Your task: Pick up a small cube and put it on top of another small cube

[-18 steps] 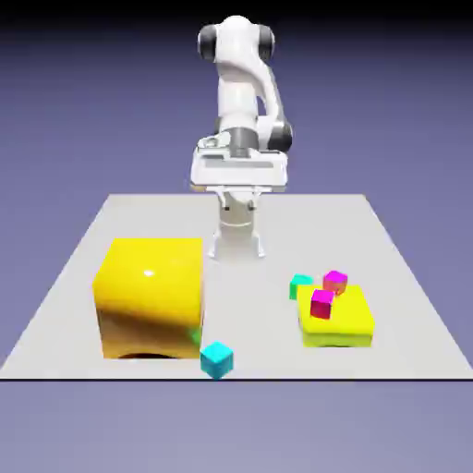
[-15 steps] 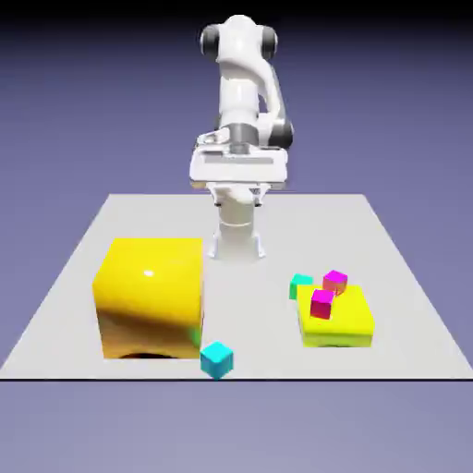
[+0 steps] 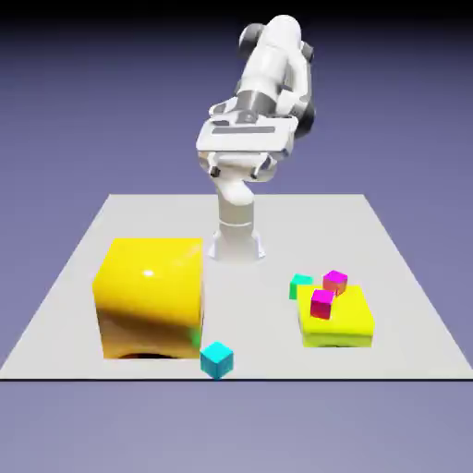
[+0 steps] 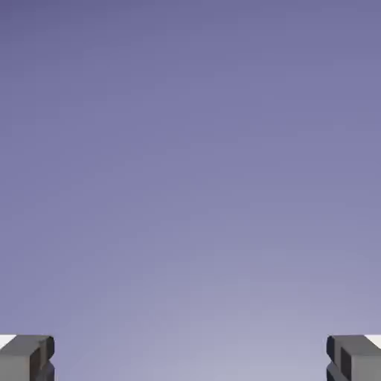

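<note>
The small cyan-blue cube [image 3: 216, 358] sits on the table near its front edge, just beside the big yellow block [image 3: 151, 296]. The other small cube [image 3: 335, 281], magenta on top with an orange side, rests at the back edge of a flat yellow slab [image 3: 338, 321]. My gripper [image 3: 238, 172] hangs high above the back of the table, far from both cubes, open and empty. In the hand view only the backdrop shows, with my gripper [image 4: 190, 359] spread wide and a grey fingertip [image 4: 27, 357] in each bottom corner.
An all-magenta cube [image 3: 321, 303] sits on the yellow slab. A greener teal cube [image 3: 301, 285] stands on the table at the slab's back left corner. The robot's base [image 3: 236, 236] rises well in from the table's far edge.
The arm has swung toward the exterior view's right and the hand has tilted and lifted a little. The cubes and blocks have not moved.
</note>
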Available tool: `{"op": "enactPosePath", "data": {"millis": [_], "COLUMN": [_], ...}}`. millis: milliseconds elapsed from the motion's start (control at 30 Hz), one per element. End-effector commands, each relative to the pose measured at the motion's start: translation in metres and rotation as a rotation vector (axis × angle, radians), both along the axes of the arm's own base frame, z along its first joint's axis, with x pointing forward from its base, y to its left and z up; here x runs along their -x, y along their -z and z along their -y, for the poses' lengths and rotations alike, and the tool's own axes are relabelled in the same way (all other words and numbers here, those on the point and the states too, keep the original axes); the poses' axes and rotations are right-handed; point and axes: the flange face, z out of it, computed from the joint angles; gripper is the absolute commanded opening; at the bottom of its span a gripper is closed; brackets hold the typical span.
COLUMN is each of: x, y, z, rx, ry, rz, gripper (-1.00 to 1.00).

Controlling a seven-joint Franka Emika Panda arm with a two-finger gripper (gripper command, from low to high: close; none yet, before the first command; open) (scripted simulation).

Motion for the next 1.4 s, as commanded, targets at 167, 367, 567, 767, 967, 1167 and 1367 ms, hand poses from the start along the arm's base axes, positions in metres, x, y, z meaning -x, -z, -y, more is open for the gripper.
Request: {"op": "enactPosePath", "data": {"millis": [167, 367, 567, 767, 967, 1167, 1367], "x": [-0.025, -0.055, -0.087, -0.116, -0.137, -0.146, -0.144], "y": [0.008, 0.036, 0.083, 0.146, 0.221, 0.301, 0.365], "z": [-0.016, -0.027, -0.03, -0.024, -0.009, 0.008, 0.021], "rx": [-0.054, -0.105, -0.151, -0.191, -0.223, -0.242, -0.246], "ry": [0.212, 0.431, 0.663, 0.909, 1.172, 1.45, 1.678], "rz": [0.002, -0.008, -0.028, -0.061, -0.105, -0.161, -0.217], "gripper": [0.0, 0.0, 0.0, 0.0, 0.0, 0.0, 0.0]}}
